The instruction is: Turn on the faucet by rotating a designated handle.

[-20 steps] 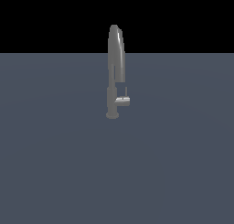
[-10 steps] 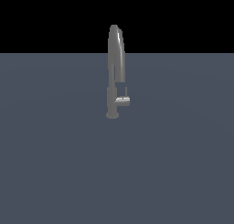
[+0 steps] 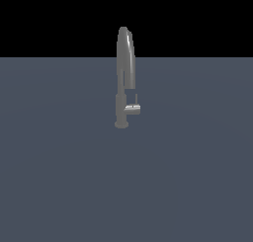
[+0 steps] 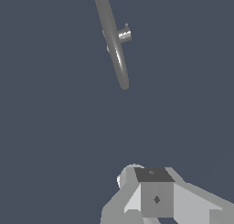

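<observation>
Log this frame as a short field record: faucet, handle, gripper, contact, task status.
faucet: faucet upright on the grey surface, arched spout at top
handle: handle juts from the lower stem toward the exterior view's right, thin lever pointing up
gripper: gripper seen only in the wrist view, apart from the faucet; open or shut cannot be told
contact: none visible
task status: handle not yet touched

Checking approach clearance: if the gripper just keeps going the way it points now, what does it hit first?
Probably the bare grey surface. In the wrist view the gripper sits well short of the faucet and its handle, which lie off toward the frame's edge, not centred. Depth is unclear.
</observation>
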`<state>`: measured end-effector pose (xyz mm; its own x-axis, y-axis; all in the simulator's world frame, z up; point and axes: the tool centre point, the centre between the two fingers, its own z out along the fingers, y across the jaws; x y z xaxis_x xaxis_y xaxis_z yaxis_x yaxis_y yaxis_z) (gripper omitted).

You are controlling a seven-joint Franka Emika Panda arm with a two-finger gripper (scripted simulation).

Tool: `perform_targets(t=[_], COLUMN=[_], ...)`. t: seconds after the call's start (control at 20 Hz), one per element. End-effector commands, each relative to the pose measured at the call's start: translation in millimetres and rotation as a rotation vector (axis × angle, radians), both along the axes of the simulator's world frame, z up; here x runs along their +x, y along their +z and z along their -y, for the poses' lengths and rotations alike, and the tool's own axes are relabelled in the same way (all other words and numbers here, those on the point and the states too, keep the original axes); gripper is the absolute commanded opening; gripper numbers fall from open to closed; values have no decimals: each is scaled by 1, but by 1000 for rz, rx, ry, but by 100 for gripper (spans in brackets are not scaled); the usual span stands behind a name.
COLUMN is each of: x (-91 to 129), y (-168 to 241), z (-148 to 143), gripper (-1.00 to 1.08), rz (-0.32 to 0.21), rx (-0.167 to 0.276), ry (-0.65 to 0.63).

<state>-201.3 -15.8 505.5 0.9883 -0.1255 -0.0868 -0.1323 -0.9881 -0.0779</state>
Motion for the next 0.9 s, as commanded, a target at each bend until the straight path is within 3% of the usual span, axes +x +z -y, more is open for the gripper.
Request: perform_targets(t=[0.0, 0.85], x=[14, 113], y=[-4, -42], z=[-1, 2], gripper=[-100, -100], rz=[-32, -260], rx=[28, 230], ry=[-27, -219])
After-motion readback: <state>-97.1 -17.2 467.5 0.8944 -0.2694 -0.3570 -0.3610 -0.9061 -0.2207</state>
